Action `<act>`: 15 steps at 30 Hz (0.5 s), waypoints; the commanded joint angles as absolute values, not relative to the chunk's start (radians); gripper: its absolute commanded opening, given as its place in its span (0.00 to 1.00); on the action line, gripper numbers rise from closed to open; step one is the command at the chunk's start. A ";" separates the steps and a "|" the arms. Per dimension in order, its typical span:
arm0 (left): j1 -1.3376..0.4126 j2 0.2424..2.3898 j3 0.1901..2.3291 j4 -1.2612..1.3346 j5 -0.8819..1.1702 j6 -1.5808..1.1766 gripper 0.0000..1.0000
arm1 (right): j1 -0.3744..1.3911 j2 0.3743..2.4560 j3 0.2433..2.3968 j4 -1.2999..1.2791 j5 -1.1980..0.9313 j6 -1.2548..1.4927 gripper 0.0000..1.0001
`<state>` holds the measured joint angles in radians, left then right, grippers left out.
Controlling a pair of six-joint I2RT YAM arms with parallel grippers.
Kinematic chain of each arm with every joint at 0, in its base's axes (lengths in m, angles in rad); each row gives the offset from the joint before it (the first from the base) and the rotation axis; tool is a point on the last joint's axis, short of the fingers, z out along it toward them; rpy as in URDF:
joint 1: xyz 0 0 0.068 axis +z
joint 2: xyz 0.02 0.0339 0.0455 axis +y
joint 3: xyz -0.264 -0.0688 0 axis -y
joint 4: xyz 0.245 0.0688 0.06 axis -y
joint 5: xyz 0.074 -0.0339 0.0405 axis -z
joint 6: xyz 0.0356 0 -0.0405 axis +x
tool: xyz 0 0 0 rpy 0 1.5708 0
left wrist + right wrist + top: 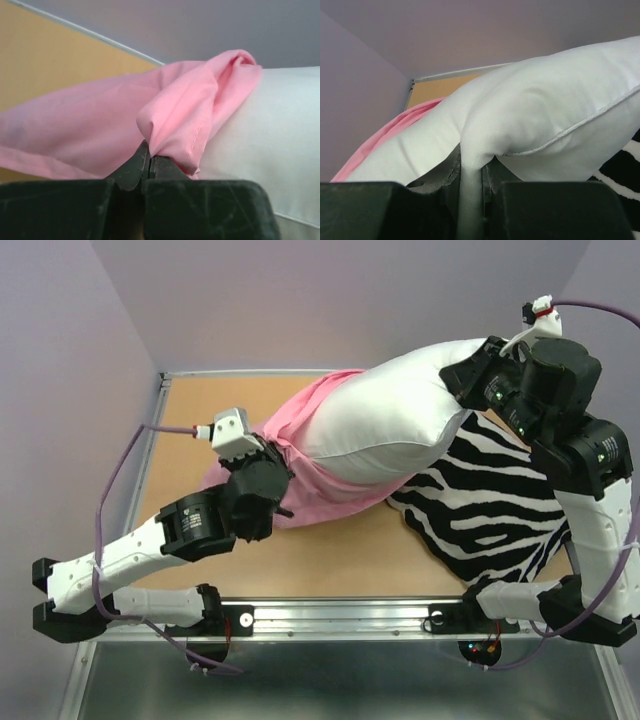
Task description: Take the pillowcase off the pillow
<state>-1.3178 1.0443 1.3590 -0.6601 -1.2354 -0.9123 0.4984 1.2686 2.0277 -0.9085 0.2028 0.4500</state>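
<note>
pillowcase pinched in left jaws, right jaws clamping pillow corner, pillow's far end hidden

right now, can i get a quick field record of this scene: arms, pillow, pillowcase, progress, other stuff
left gripper: shut on a bunched fold of the pillowcase
right gripper: shut on a corner of the pillow
pillow: mostly out, lifted and stretched between the arms
pillowcase: still wraps the pillow's left end, rest trailing on the table
progress: partly removed, not yet free
other: zebra-striped cloth lying on the right, under the right arm
</note>
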 commanded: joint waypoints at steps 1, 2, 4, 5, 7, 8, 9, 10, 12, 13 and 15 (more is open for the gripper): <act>-1.044 0.957 1.288 -0.026 -1.027 -0.121 0.00 | 0.491 1.270 1.990 -0.752 0.141 0.431 0.01; -0.964 1.012 1.380 -0.063 -0.943 -0.127 0.00 | 0.492 1.279 1.985 -0.759 0.121 0.434 0.01; -0.725 1.185 1.620 -0.243 -0.714 -0.144 0.00 | 0.492 1.310 1.951 -0.761 0.065 0.446 0.01; -0.669 1.240 1.690 -0.280 -0.681 -0.132 0.00 | 0.492 1.321 1.939 -0.762 0.046 0.451 0.01; -0.551 1.406 1.899 -0.360 -0.542 -0.121 0.00 | 0.492 1.333 1.898 -0.752 0.026 0.457 0.01; -0.526 1.455 1.973 -0.389 -0.522 -0.124 0.00 | 0.492 1.332 1.872 -0.747 0.022 0.459 0.00; -0.516 1.500 2.041 -0.441 -0.523 -0.124 0.00 | 0.492 1.330 1.815 -0.741 0.012 0.454 0.00; -0.515 1.572 2.178 -0.466 -0.520 -0.126 0.00 | 0.492 1.331 1.787 -0.735 0.014 0.451 0.01; -0.528 1.629 2.317 -0.515 -0.505 -0.121 0.00 | 0.492 1.324 1.685 -0.716 0.014 0.446 0.01; -0.547 1.653 2.383 -0.564 -0.565 -0.111 0.00 | 0.494 1.321 1.651 -0.707 0.011 0.443 0.01; -0.673 1.675 2.480 -0.557 -0.743 -0.013 0.00 | 0.494 1.310 1.580 -0.678 0.006 0.440 0.01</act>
